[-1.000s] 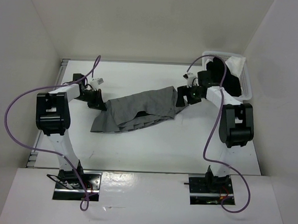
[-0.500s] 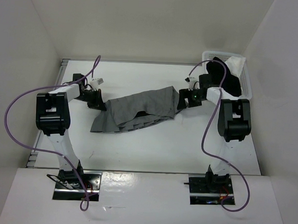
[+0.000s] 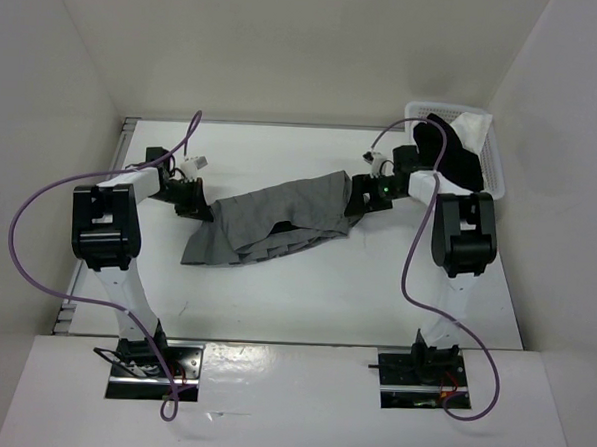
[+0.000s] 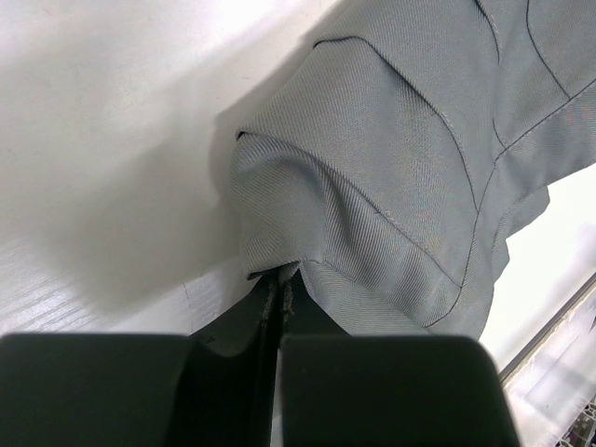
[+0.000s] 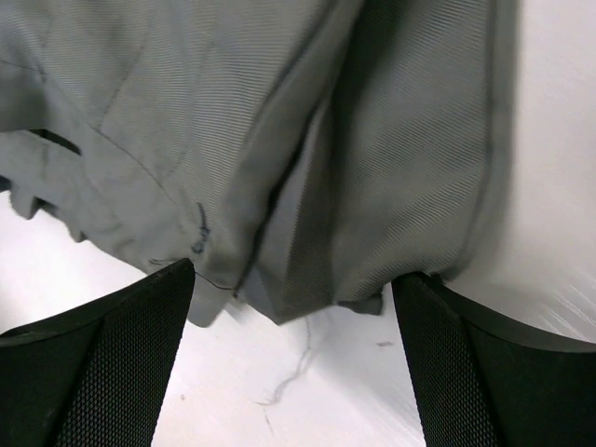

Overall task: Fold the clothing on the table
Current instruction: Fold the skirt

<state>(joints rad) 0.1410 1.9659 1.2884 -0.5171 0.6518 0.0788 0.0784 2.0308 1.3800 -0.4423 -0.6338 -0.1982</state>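
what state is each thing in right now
skirt, lying rumpled on the table, partly doubled over, not neatly folded
left gripper, shut on the skirt's edge
right gripper, open, straddling the skirt's other end
basket, holding a black garment and a white cloth

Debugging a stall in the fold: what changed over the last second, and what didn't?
The right arm swung its elbow left and farther from its base, nudging the open right gripper slightly left at the skirt's right end. Nothing was grasped or released. The left gripper stayed shut on the skirt's left edge. The skirt and basket are unchanged.
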